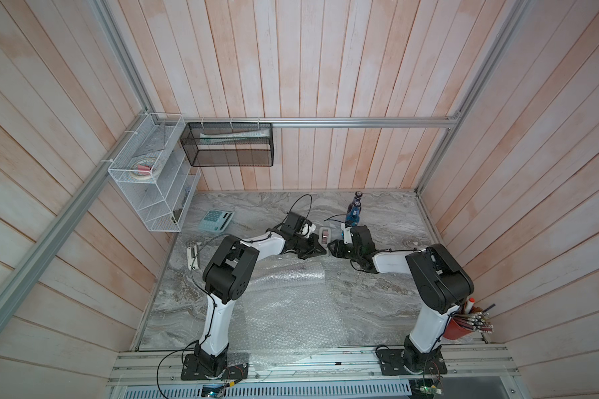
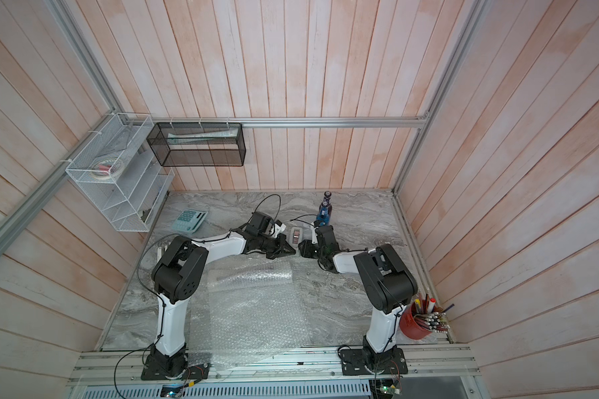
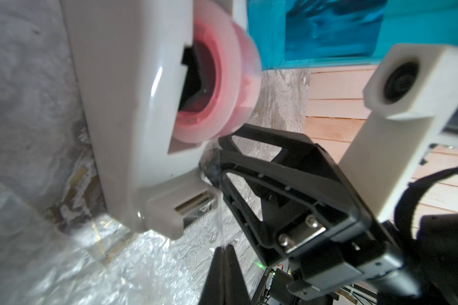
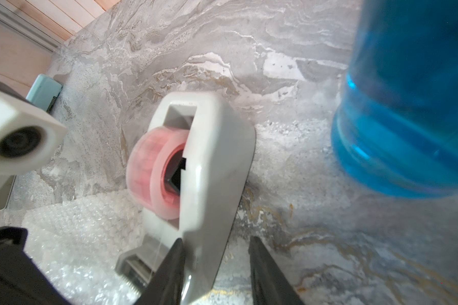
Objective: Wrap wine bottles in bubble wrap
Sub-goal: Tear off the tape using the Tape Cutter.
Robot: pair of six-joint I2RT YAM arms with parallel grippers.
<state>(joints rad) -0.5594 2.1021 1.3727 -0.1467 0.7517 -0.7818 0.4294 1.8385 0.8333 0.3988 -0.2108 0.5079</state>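
Tape strip held ready for the rolled bubble wrap.
Left gripper pinches the strip; right gripper straddles the tape dispenser, grip unclear. The roll lies at 6 o'clock, axis 9-to-3, nearer the left arm; blue bottle stands at 12.

Cell is being enclosed on three sides by pale, pink-washed plank walls, seen in both top views. Walls are being framed by aluminium rails: one is being run across the back, others are being carried up the corners. A white wire basket is being held on the left-hand rail, and a black mesh basket is being hung from the back rail just beside it. Floor is being formed by a grey veined marble-look tabletop. Front edge is being bounded by slotted aluminium extrusion. A red cup of pens is being kept in the near right corner. Everything is being lit softly and evenly.
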